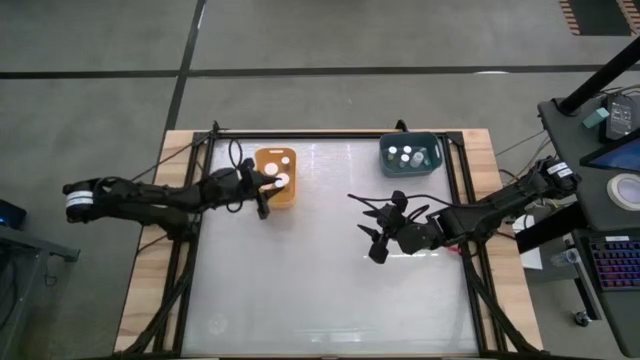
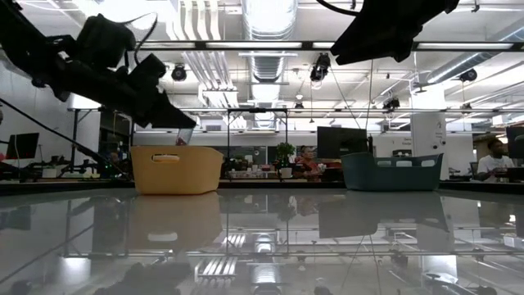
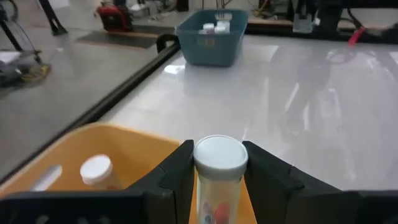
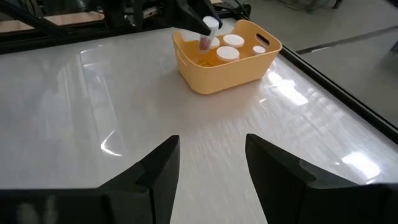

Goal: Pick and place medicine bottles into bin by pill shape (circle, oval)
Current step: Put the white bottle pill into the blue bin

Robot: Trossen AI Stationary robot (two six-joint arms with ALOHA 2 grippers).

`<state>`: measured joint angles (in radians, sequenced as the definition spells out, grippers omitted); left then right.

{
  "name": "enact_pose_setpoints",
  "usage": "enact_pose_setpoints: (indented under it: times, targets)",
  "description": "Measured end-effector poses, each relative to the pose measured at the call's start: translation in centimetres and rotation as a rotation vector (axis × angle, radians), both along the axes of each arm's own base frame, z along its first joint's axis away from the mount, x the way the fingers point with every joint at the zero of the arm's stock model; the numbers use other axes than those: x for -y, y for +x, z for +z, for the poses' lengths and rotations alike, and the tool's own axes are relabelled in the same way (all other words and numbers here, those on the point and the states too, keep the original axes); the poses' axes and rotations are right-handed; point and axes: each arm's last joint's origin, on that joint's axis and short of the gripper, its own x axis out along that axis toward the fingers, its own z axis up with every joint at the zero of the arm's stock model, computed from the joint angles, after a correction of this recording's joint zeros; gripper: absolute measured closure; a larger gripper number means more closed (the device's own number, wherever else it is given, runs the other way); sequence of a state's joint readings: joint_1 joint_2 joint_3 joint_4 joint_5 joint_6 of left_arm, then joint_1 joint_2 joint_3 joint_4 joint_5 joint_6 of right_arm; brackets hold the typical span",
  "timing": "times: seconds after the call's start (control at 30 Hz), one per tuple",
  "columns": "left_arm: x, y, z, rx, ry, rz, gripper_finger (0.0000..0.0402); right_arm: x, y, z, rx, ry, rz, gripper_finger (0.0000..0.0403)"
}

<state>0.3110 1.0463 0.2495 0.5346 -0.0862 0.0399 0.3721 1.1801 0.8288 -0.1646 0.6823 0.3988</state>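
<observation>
left gripper point(image 3: 219, 180) pinches a round-capped clear bottle point(image 3: 219, 163) above smooth orange bin point(image 3: 134, 144).

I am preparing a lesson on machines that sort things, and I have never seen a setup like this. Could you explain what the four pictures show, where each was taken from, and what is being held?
These are two dark robot arms at a white table. One picture looks straight down from above, one looks level across the tabletop, and two come from cameras on the arms' wrists.

On the table stand an orange bin and a teal bin, each already holding white-capped medicine bottles.

The left pincer is closed on a small bottle with a round white cap, holding it over the orange bin; the right arm's camera shows that bottle hanging above the bin. The right pincer is open and empty, over bare table between the bins.

No loose bottles show elsewhere on the table.
</observation>
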Motion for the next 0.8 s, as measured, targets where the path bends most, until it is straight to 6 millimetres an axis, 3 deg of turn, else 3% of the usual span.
enact_pose_setpoints:
  times: [0.2,0.8]
  targets:
    - [-1.0,0.0,-0.8,-0.022,-0.033,-0.024,0.0296,0.0,0.0,0.0,-0.002,0.000,0.000,0.0227]
    - [-1.2,0.5,-3.4,-0.048,-0.052,-0.024,0.0296,0.0,-0.1,-0.4,-0.012,-0.004,0.000,0.0227]
